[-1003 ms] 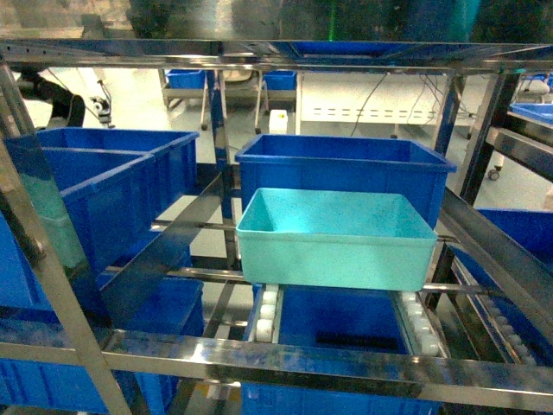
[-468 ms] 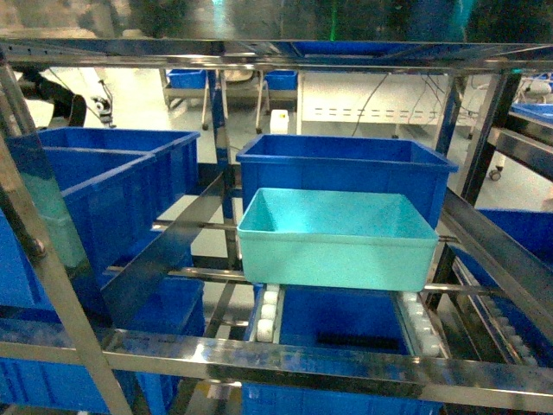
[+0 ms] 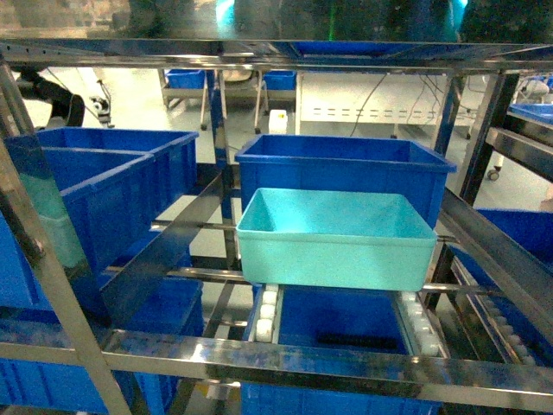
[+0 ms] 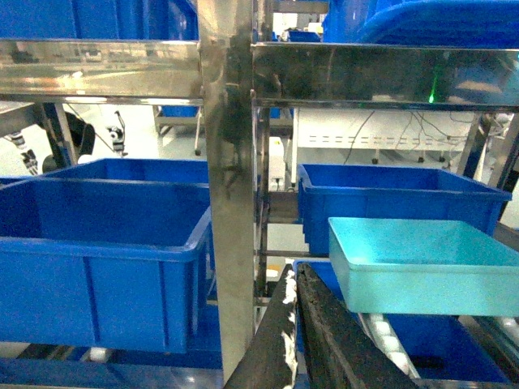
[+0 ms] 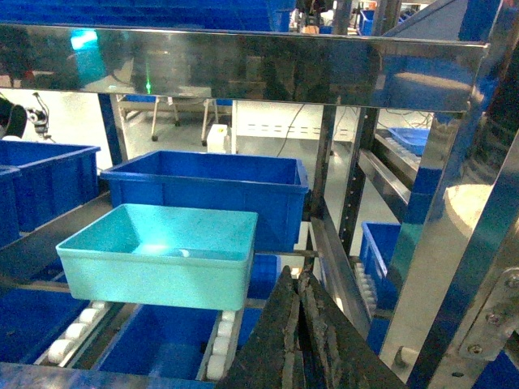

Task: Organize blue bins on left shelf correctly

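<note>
A pale turquoise bin (image 3: 337, 238) rests on the roller lane of the steel shelf (image 3: 259, 356), right in front of a deeper royal-blue bin (image 3: 346, 166). Two more royal-blue bins (image 3: 104, 186) fill the lane to its left. Neither gripper shows in the head view. In the left wrist view my left gripper (image 4: 296, 274) is shut and empty, low in front of a shelf upright (image 4: 231, 162), with the turquoise bin (image 4: 422, 267) to its right. My right gripper (image 5: 297, 277) is shut and empty, to the right of the turquoise bin (image 5: 162, 251).
White rollers (image 3: 266, 313) run under the turquoise bin, above another blue bin (image 3: 337, 333) one level down. A slanted steel rail (image 3: 497, 251) borders the lane on the right, with more blue bins (image 3: 518, 229) beyond. An upper crossbar (image 5: 243, 65) spans overhead.
</note>
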